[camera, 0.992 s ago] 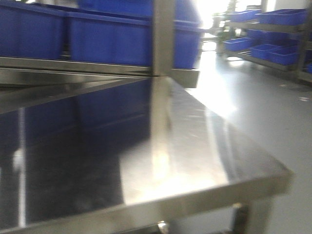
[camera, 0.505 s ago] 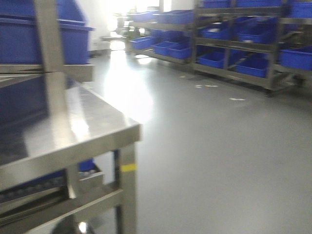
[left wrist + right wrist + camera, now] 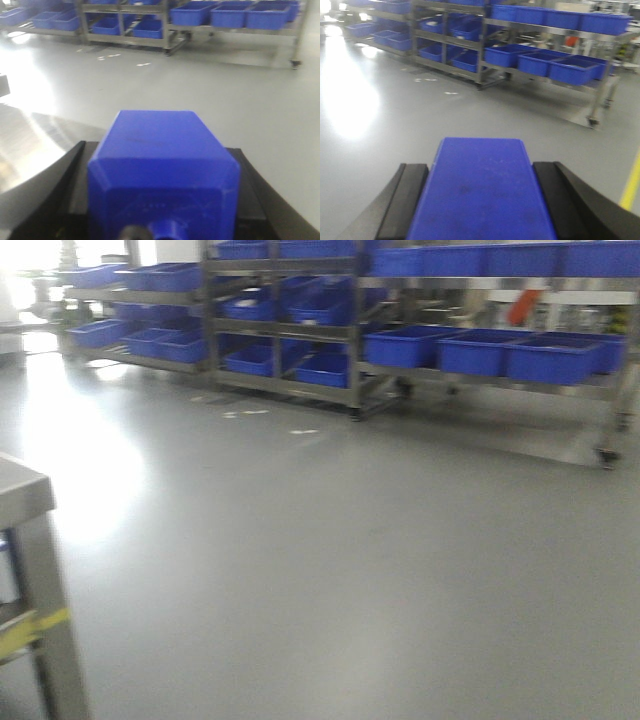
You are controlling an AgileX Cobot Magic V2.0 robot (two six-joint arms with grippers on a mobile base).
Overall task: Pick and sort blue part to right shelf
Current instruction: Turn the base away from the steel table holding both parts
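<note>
Gripping the blue part (image 3: pixel 160 170) from both sides, the left tool (image 3: pixel 159 147) has its two black fingers (image 3: pixel 50 205) closed against the block's flanks. The part fills the lower middle of the left wrist view, its little knob (image 3: pixel 167 231) pointing back toward the camera. The right tool (image 3: pixel 479 165) is closed the same way on a second part (image 3: pixel 480 195), a flat-topped blue block held between that tool's own black fingers. Its knob is out of sight, so it only seems to be the same kind of piece. Both parts are carried in the tools, off any support.

Below and left of the left tool lies a shiny steel surface (image 3: pixel 35 150). Its corner also shows at the left edge of the front view, with a strip of yellow tape (image 3: pixel 35 628) on the leg. Past it stretches a grey floor (image 3: pixel 330 560) with a bright glare patch on the left, and a yellow line (image 3: pixel 632 180) at the right edge of the right wrist view.

Well apart from the tools, across the floor, stands the shelf (image 3: pixel 480 380) on castors, with a row of blue bins (image 3: pixel 475 350) on its rail. Further racks (image 3: pixel 280 330) of bins run off to the left behind it. The front view is blurred, and an orange item (image 3: pixel 525 305) above the bins cannot be made out.
</note>
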